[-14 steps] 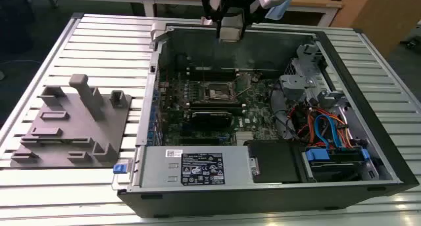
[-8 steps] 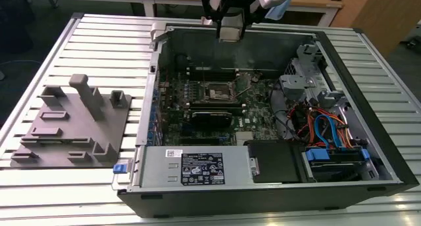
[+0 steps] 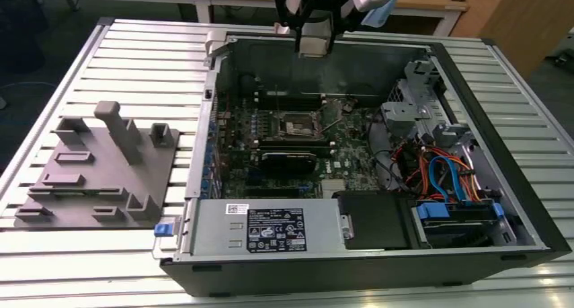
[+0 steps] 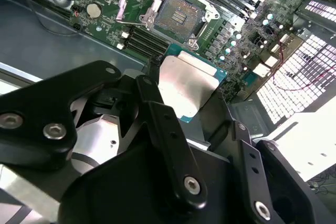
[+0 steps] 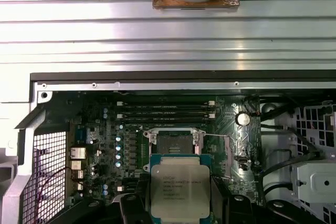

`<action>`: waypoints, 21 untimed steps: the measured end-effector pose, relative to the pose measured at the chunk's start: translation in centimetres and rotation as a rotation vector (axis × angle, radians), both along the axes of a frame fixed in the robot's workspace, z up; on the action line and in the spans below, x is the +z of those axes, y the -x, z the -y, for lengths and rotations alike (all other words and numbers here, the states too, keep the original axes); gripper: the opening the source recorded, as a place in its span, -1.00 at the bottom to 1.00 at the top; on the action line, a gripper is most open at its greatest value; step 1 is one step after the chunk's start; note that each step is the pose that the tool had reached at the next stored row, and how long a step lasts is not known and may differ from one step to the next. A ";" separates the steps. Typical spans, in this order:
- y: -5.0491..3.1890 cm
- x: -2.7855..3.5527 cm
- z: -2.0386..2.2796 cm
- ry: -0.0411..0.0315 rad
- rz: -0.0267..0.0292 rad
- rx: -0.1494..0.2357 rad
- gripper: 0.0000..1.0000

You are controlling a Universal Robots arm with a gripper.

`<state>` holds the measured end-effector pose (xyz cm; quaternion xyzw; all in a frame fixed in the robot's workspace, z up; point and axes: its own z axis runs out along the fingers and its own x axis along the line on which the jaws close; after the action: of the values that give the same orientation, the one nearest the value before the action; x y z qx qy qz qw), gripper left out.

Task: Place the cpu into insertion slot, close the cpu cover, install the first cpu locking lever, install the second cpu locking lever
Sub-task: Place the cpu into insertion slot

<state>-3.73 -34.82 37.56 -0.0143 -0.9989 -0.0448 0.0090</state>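
My gripper [image 3: 314, 33] hangs above the far wall of the open computer case [image 3: 502, 187], shut on the cpu [image 3: 313, 46]. In both wrist views the cpu [image 5: 180, 187] [image 4: 186, 85] is a flat square chip with a silver-grey top, pinched at its edges between black fingers [image 5: 135, 205]. The insertion slot [image 3: 299, 125] [image 5: 172, 144] [image 4: 178, 14] lies bare on the green motherboard [image 3: 345, 153], well below the chip and apart from it. The cpu cover [image 4: 130, 1], a silver frame, is swung open beside the slot.
A grey fixture plate [image 3: 99, 167] with upright blocks sits on the slatted table [image 3: 72, 254] at the exterior view's left. Inside the case are a power supply [image 3: 260, 227], memory modules [image 5: 165, 109], a black module [image 3: 289, 161] and a drive cage with coloured cables [image 3: 448, 180].
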 end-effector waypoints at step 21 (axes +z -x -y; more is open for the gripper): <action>0.00 0.00 0.00 0.0004 0.0000 -0.092 0.08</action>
<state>-3.73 -34.82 37.56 -0.0603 -0.9971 -0.0450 0.0069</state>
